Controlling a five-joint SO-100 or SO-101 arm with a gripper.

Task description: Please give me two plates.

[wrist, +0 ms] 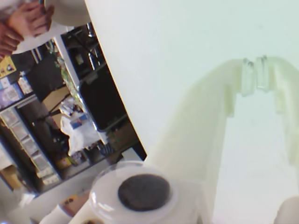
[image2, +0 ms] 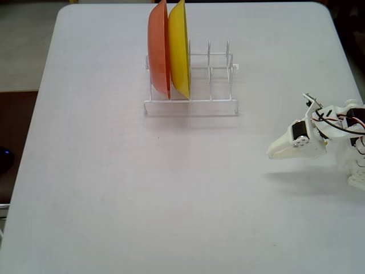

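My gripper (image2: pixel 270 153) hangs low over the right side of the white table (image2: pixel 114 188), pointing left. In the wrist view its fingertips (wrist: pixel 254 74) meet with nothing between them, so it is shut and empty. No light blue plate shows in either view. At the top left of the wrist view, beyond the table edge, a person's hands (wrist: pixel 21 23) hold a pale rounded thing (wrist: pixel 70 11) that may be the cream-white plate; I cannot tell for sure.
A white wire rack (image2: pixel 211 103) stands at the table's far middle. An orange-red plate (image2: pixel 158 48) and a yellow plate (image2: pixel 179 48) stand upright in its left slots; its right slots hold nothing. Shelves and clutter (wrist: pixel 56 121) lie beyond the table edge.
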